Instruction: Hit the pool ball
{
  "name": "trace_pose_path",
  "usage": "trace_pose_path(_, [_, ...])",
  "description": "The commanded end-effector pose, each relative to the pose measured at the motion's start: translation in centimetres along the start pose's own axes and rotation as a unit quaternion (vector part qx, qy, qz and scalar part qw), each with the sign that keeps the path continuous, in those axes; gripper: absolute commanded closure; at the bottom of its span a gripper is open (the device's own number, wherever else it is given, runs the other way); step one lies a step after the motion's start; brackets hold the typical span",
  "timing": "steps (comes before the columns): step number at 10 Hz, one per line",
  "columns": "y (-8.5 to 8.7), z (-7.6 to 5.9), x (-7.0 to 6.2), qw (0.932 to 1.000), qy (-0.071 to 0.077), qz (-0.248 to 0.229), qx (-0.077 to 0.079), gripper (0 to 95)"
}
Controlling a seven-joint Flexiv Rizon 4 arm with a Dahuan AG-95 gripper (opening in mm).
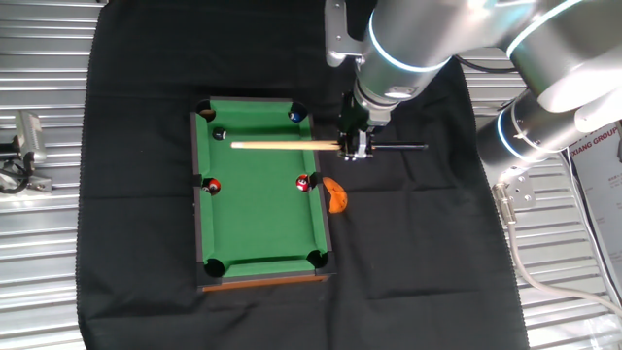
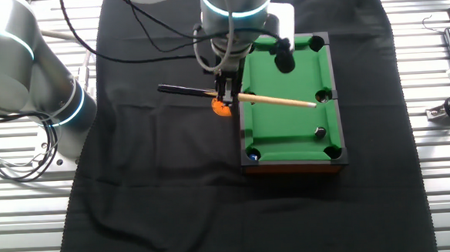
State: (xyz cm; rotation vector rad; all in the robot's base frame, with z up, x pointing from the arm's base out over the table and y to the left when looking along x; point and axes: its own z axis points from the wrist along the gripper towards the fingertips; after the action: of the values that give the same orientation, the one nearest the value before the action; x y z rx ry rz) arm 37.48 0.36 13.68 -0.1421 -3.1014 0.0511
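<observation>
The pool ball is tiny and black, on the green felt near the far left corner pocket of the mini pool table; it also shows in the other fixed view. My gripper hangs just outside the table's right rail and is shut on a wooden cue with a black butt. The cue lies level across the table, its pale tip close to the pool ball, just right of it and slightly nearer. In the other fixed view the gripper holds the cue the same way.
Two red balls sit by the side pockets and a dark blue ball by the far right corner pocket. An orange object lies on the black cloth beside the right rail, below the gripper. Metal slats surround the cloth.
</observation>
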Motion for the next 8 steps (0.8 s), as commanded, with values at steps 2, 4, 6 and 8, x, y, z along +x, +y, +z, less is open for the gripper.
trace_pose_path(2, [1.2,-0.2,-2.1,0.9999,-0.01,-0.007,0.01,95.0])
trace_pose_path(4, [1.9,0.3,-3.3,0.9996,-0.021,-0.01,0.015,95.0])
trace_pose_path(6, [2.0,0.5,-3.7,0.9993,-0.031,-0.015,0.013,95.0])
trace_pose_path(8, [2.3,0.6,-4.6,0.9991,-0.037,-0.015,0.012,95.0])
